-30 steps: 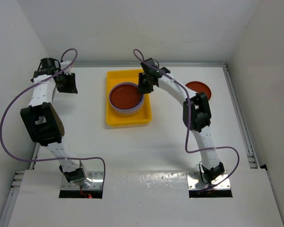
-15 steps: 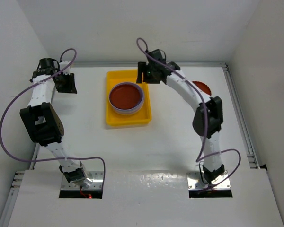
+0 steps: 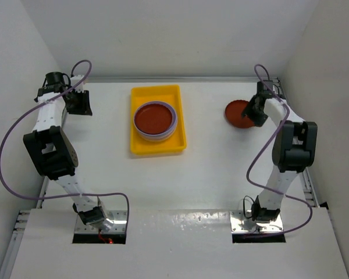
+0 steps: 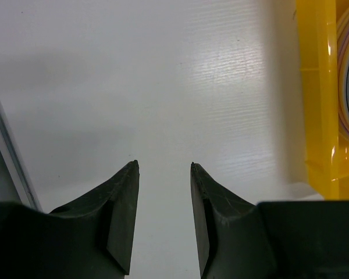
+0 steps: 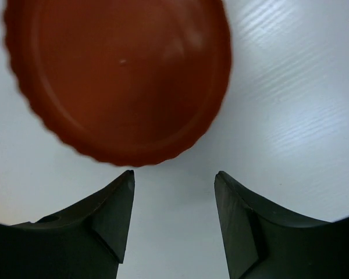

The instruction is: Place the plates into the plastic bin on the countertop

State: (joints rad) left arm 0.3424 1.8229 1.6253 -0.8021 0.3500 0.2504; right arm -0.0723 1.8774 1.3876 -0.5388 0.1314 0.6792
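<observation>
You have one dark red-brown round plastic plate point(image 5: 119, 75) lying flat on the plain white countertop point(image 3: 209, 163), near the metal edge rail point(image 3: 295, 148) on the right. The right gripper point(image 5: 174, 180) hangs just beside its scalloped edge, fingers apart and holding nothing. Bare surface lies between this plate and the bright yellow rectangular plastic bin point(image 3: 136, 148), which holds a stack of plates point(image 3: 155, 118). The left gripper point(image 4: 163, 168) is parted too, left of the bin.

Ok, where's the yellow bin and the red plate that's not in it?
yellow bin point(image 3: 158, 148): top view, its near edge.
red plate point(image 5: 119, 75): right wrist view, its middle.
</observation>
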